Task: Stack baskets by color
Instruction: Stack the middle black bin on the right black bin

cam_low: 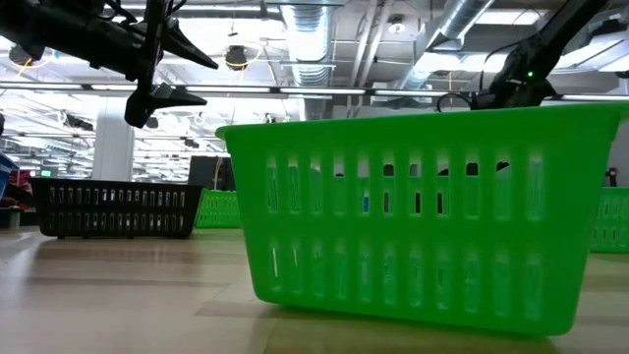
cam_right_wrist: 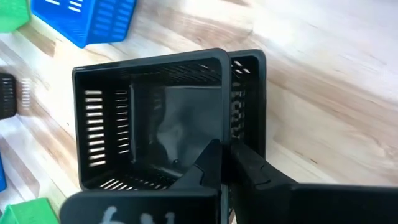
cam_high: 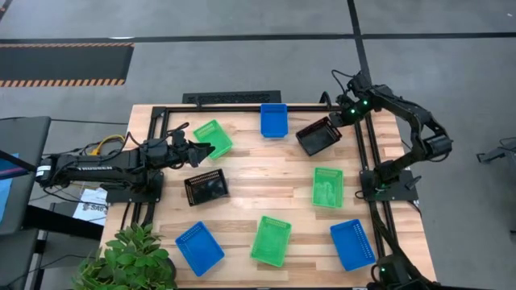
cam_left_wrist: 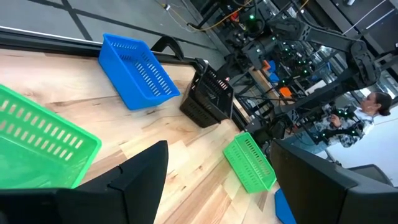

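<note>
My right gripper (cam_right_wrist: 227,165) is shut on a black basket (cam_high: 318,135) at the table's far right. A second black rim (cam_right_wrist: 249,68) shows offset right beside that basket's wall. My left gripper (cam_high: 203,149) hangs open above the table at the left, touching nothing, next to a green basket (cam_high: 214,138). Standing apart on their bottoms on the table are another black basket (cam_high: 205,187), a blue one (cam_high: 273,119) at the far edge, a green one (cam_high: 327,186) at the right, and along the near edge two blue baskets (cam_high: 199,247) (cam_high: 352,244) with a green one (cam_high: 271,240) between them. My right gripper pinches one side wall (cam_right_wrist: 225,134) of the black basket near its rim, one finger (cam_right_wrist: 208,163) inside the basket and the other (cam_right_wrist: 252,171) outside it, over the second black rim. The fingers slant down from above. The basket sits tilted (cam_left_wrist: 208,96); whether it is clear of the table I cannot tell.
A black metal frame (cam_high: 242,107) runs along the table's far and side edges. A leafy plant (cam_high: 133,258) stands at the near left corner. Bare wood lies in the table's middle (cam_high: 266,181). A person (cam_left_wrist: 373,106) shows beyond the table.
</note>
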{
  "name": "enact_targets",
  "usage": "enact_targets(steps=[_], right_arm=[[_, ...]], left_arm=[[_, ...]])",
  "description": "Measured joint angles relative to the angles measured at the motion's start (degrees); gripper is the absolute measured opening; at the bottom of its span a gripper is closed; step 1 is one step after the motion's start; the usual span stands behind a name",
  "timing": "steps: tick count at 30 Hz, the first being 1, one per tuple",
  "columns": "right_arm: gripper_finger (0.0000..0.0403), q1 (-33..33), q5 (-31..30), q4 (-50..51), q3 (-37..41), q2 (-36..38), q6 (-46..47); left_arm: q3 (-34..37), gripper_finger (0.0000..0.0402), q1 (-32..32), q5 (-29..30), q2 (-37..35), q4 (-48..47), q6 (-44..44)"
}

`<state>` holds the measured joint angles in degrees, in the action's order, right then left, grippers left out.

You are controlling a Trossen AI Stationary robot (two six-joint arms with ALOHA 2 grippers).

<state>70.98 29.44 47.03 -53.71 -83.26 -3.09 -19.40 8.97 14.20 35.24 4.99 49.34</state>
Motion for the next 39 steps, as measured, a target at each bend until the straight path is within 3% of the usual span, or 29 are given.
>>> enact_targets(steps=[4, 12, 17, 24, 31, 39], right_arm=[[0.0057, -0.13, -2.01, 0.02, 0.00, -0.03, 0.00], [0.0162, -0.08, -2.95, 1.12, -2.16, 0.97, 0.30], [0.0198, -1.22, -8.99, 2.23, -5.27, 2.83, 0.66], [0.0196, -5.72, -19.50, 4.09, -7.20, 4.93, 3.15], [0.0171, -12.00, -32.66, 6.72, -7.17, 2.00, 3.64], [0.0155, -13.67, -33.30, 6.47, -7.14, -2.39, 5.07]], left_arm=[[0.00, 0.0270, 0.00, -0.09, 0.00, 0.00, 0.00], [-0.14, 0.0270, 0.02, -6.49, 0.00, -0.90, 0.01], [-4.37, 0.0270, 0.00, -9.60, 0.02, -15.95, -0.22], [-11.20, 0.0270, 0.00, -9.38, 2.22, -37.03, -1.49], [-11.37, 0.0270, 0.00, -8.26, 3.11, -38.11, -1.51], [-11.37, 0.0270, 0.00, -7.82, 3.13, -38.12, -1.53]])
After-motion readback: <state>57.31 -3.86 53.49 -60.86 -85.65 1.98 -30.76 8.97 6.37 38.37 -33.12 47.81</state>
